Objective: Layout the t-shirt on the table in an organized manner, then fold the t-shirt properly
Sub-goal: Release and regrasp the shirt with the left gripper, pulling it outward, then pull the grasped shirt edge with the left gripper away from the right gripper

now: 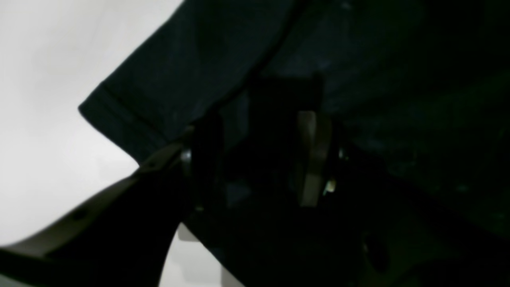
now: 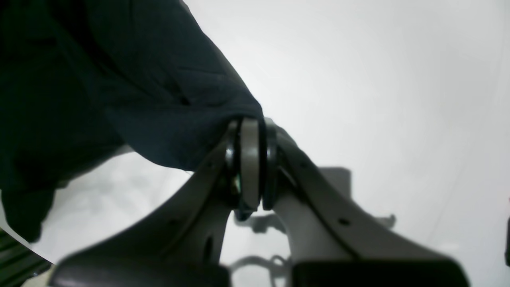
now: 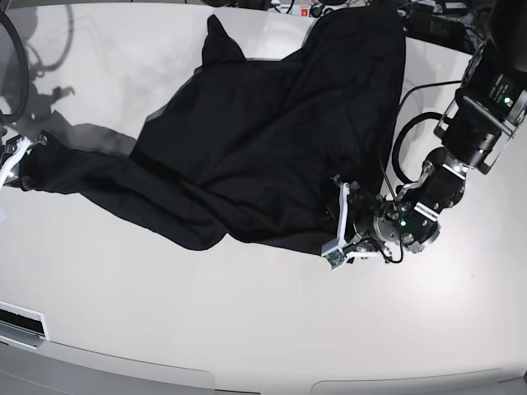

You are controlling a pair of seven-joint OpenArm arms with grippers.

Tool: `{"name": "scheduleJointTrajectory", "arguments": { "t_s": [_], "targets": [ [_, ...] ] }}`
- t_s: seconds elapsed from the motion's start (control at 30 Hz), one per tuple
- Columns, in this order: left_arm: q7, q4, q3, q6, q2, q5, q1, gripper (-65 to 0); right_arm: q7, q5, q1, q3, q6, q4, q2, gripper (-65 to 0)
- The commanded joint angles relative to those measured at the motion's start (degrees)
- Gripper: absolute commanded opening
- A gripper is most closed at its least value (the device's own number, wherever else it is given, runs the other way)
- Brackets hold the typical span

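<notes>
Nearest the base camera runs the bare front edge of the table (image 3: 247, 329), a glossy white top that carries everything else. On it the t-shirt (image 3: 263, 140) lies spread but rumpled, a black mass reaching from the table's far edge down toward its middle, with one long arm of cloth drawn out toward the table's left edge as the base view shows it. At the shirt's near right hem sits the left gripper (image 3: 336, 220), its dark fingers standing apart with the hem at their tips; the left wrist view shows the two fingers separated and dark cloth lying under and around them, a hemmed sleeve or corner (image 1: 131, 115) of the shirt spread flat on the white top to one side. Whether any cloth is caught between those fingers cannot be told from these views, which are very dark there. At the far end of the drawn-out cloth, by the table's left edge, is the right gripper (image 3: 18, 152). Its wrist view shows the pads (image 2: 250, 159) pressed together with a bunch of black fabric pinched at their tips, the cloth rising and draping away from them above the table. Cables and equipment lie beyond the shirt at the table's far right corner.
</notes>
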Motion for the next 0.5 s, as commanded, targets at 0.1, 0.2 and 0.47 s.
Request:
{"name": "scheduleJointTrajectory", "arguments": {
  "t_s": [0.1,0.2,0.47],
  "targets": [
    [1.88,0.17,-0.35,1.38,0.0,0.26,-2.86,-33.4,0.9,0.79,0.66,0.52,-0.17,0.92,1.27,-65.0],
    [9.9,0.15,-0.35,1.46,0.48,-4.46,-2.01,-33.7,0.87,0.57,0.66,0.52,-0.17,0.92,1.29,-65.0],
    [32.68,0.17,-0.35,-8.59,0.44,-13.7,5.46,-53.8,1.14,0.61,0.66,0.52,-0.15,0.92,1.29,-65.0]
  ]
}}
